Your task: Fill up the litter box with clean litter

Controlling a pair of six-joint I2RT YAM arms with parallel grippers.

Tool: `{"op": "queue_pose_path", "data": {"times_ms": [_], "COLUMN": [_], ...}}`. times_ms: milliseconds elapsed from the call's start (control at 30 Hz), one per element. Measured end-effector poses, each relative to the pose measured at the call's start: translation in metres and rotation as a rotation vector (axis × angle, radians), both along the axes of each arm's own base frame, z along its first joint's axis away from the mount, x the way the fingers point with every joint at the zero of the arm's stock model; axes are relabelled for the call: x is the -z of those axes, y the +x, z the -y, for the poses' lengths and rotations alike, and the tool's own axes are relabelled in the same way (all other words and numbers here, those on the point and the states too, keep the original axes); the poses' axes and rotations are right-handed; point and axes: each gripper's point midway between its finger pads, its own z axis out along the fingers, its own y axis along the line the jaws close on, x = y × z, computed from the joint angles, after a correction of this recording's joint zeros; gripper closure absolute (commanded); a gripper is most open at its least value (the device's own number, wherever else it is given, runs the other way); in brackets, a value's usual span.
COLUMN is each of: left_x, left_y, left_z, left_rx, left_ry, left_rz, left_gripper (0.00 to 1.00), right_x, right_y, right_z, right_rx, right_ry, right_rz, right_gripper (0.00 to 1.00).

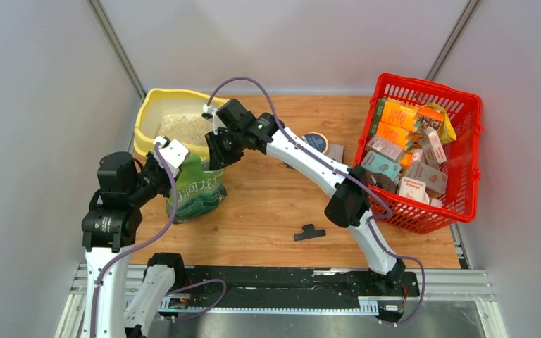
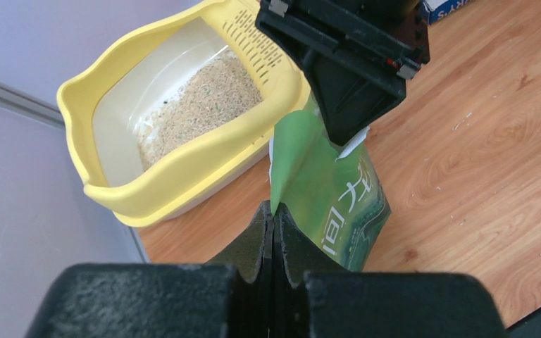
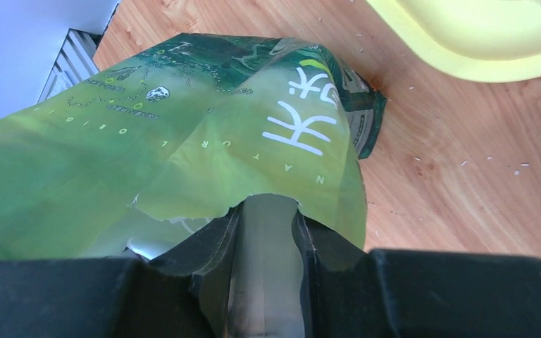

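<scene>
Where the clean litter lies, as I see it from my station: a patch of fine pale beige granules (image 1: 183, 128) covers part of the floor of the pale yellow rectangular plastic litter box (image 1: 148, 113), ahead of both grippers.
Litter box: it sits just beyond the left gripper's (image 2: 272, 218) fingertips and off to their left; from the right gripper (image 3: 268, 211) I see only its rim, up and to the right, past the pouch.
Pouch: the soft green pouch with white characters (image 1: 194, 193) stands upright on the wooden table (image 1: 275, 204), just beside the box's near wall. I cannot tell whether the two touch.
Left gripper: its fingers are pressed together, pinching the thin top edge of the pouch on its own side.
Right gripper: its fingers are pinching the torn top edge on the opposite side, with silvery lining showing between them.
Pouch mouth: it hangs between the two grippers, directly ahead of each.
Loose specks: a few pale grains dot the wood to the right of the right gripper.
Off to the side: a red lattice-walled plastic basket (image 1: 465, 162) of cartons (image 1: 401, 155) stands well to the right of the right gripper, near that arm's elbow.
</scene>
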Motion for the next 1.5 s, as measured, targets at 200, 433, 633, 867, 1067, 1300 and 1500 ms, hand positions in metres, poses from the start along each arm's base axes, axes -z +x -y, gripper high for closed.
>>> {"op": "queue_pose_path", "data": {"times_ms": [200, 433, 633, 867, 1067, 1300, 1500], "left_x": [0.003, 0.005, 0.007, 0.006, 0.006, 0.005, 0.005], "left_y": [0.0, 0.002, 0.005, 0.007, 0.008, 0.007, 0.002], "left_z": [0.002, 0.005, 0.007, 0.005, 0.001, -0.005, -0.009], "left_rx": [0.005, 0.018, 0.034, 0.031, 0.021, -0.001, -0.013], "left_ry": [-0.011, -0.016, -0.017, 0.003, 0.032, 0.056, 0.077], "left_rz": [-0.002, 0.002, -0.004, 0.008, 0.017, 0.018, 0.023], "left_gripper": [1.0, 1.0, 1.0, 1.0, 1.0, 1.0, 1.0], "right_x": [0.01, 0.019, 0.02, 0.006, -0.002, -0.02, -0.033], "right_y": [-0.006, -0.01, -0.009, -0.004, 0.011, 0.031, 0.039], "right_z": [-0.009, -0.012, -0.011, -0.002, 0.016, 0.031, 0.044], "right_rx": [-0.009, -0.07, -0.133, -0.179, -0.162, -0.15, -0.175], "right_ry": [0.005, 0.073, 0.161, 0.284, 0.378, 0.463, 0.506], "right_rz": [-0.027, -0.131, -0.257, -0.409, -0.563, -0.628, -0.667], "right_gripper": [1.0, 1.0, 1.0, 1.0, 1.0, 1.0, 1.0]}}
